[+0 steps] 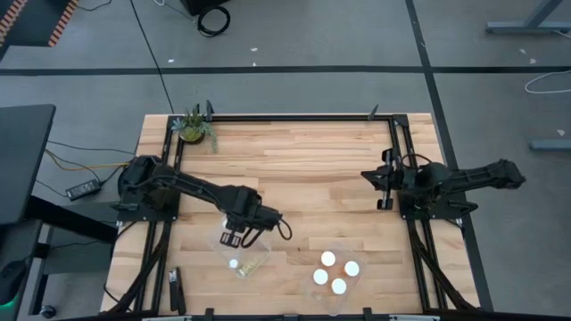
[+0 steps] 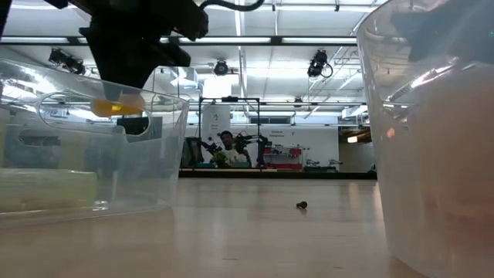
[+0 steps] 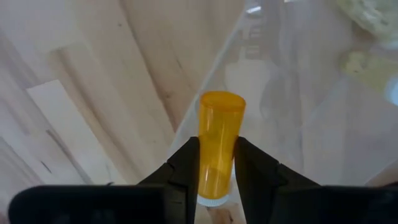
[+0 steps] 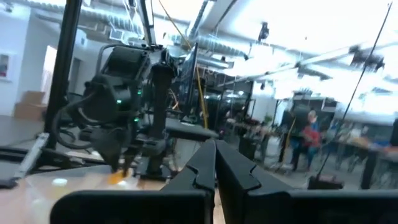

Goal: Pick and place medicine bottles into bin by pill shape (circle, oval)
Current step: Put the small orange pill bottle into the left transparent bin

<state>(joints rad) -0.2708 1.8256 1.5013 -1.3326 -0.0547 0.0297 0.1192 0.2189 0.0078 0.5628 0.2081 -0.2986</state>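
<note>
At lower centre-left of the high view, the left gripper (image 3: 216,163) is clamped on an amber medicine bottle (image 3: 217,140) over the left clear tub (image 1: 259,257). Another tub (image 1: 332,299), lower centre, seems to hold four white-capped bottles (image 1: 328,259). The right gripper (image 4: 216,163), fingers together, waits at right.

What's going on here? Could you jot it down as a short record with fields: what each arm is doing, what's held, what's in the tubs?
Left tool: shut on an amber medicine bottle, above the left clear tub
Right tool: shut, holding nothing, parked at the table's right side
Left clear tub contents: one white-capped bottle; anything more is hard to tell
Right clear tub contents: four white-capped bottles
Other: potted plant at the far left corner
</note>
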